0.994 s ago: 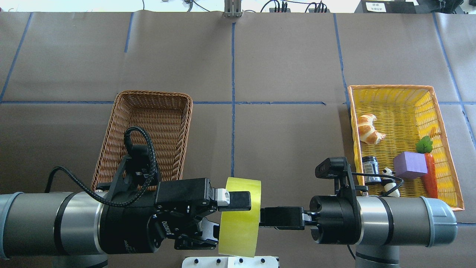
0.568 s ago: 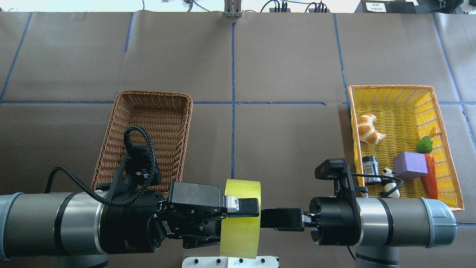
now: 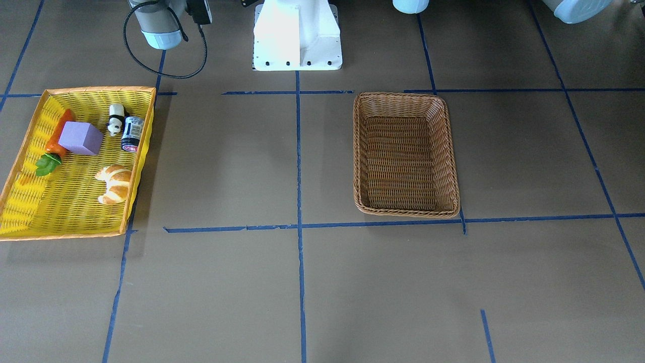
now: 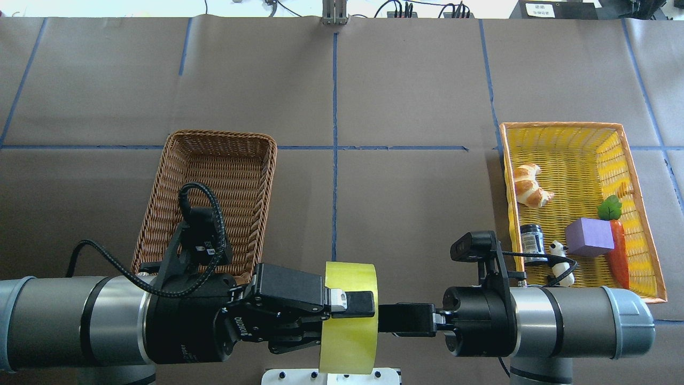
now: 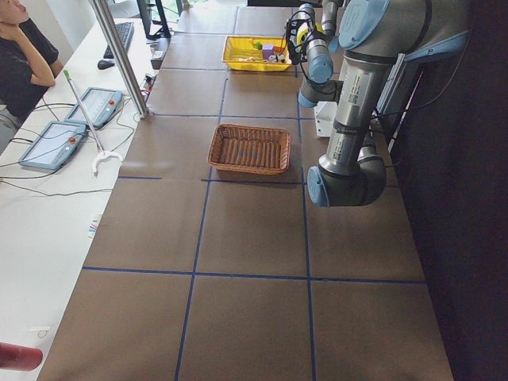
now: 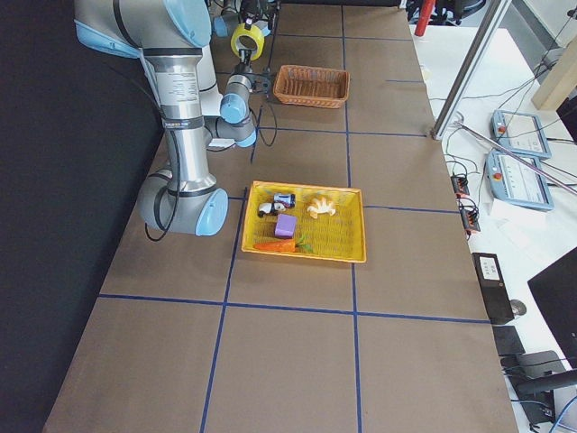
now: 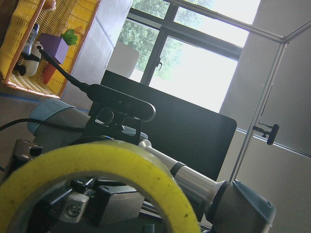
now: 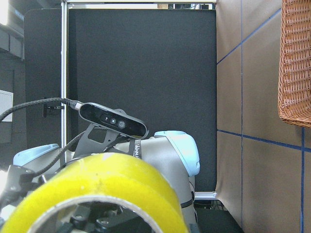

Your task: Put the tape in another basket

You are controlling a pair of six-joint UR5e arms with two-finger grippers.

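The yellow tape [image 4: 350, 331] stands on edge in the air near the table's near edge, between my two grippers. My left gripper [image 4: 352, 321] is shut on its band from the left; one finger [image 4: 357, 303] lies over the roll and the other is hidden behind it. My right gripper [image 4: 382, 319] is shut on the roll's right side. The tape fills the bottom of the left wrist view [image 7: 121, 160] and of the right wrist view [image 8: 107, 179]. The brown wicker basket [image 4: 214, 138] sits empty on the table, left of centre, beyond my left wrist.
A yellow basket [image 4: 636, 176] at the right holds a croissant [image 4: 529, 185], a purple block [image 4: 589, 237], a carrot [image 4: 619, 251], a toy panda [image 4: 560, 262] and a dark jar [image 4: 532, 243]. The white robot base [image 4: 331, 376] lies just below the tape.
My left gripper's fingers, spread wide around the tape a second ago, have closed onto it. The left gripper has slid right. The tape and right gripper have shifted slightly down.
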